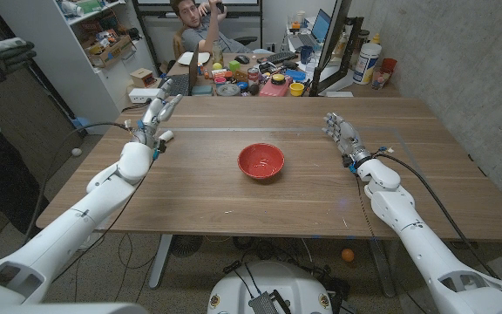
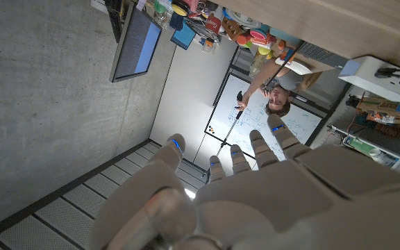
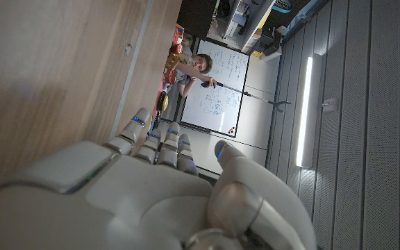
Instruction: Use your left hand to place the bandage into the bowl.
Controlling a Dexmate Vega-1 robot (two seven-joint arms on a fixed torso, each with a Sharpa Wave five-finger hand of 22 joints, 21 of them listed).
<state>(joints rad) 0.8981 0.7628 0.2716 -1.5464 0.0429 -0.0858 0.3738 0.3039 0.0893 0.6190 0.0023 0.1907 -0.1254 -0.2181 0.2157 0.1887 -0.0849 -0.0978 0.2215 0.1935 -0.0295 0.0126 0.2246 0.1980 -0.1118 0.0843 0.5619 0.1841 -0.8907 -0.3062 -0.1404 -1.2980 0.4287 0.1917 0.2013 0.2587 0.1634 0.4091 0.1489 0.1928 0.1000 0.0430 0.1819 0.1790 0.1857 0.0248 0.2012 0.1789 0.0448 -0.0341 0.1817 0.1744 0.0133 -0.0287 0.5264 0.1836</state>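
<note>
Hovering your left hand (image 1: 157,118) at table's (image 1: 321,201) far-left, fingers spread, holding nothing; bandage (image 1: 166,136) lies just beside it. Red bowl (image 1: 261,160) at centre. Right hand (image 1: 342,133) open, idle.

bandage (image 1: 166,135): small white roll, lying on the table near its far left part, just beside the left hand (image 1: 157,118)
bowl (image 1: 261,160): red, round, upright, mid-table, well apart from the bandage
</note>
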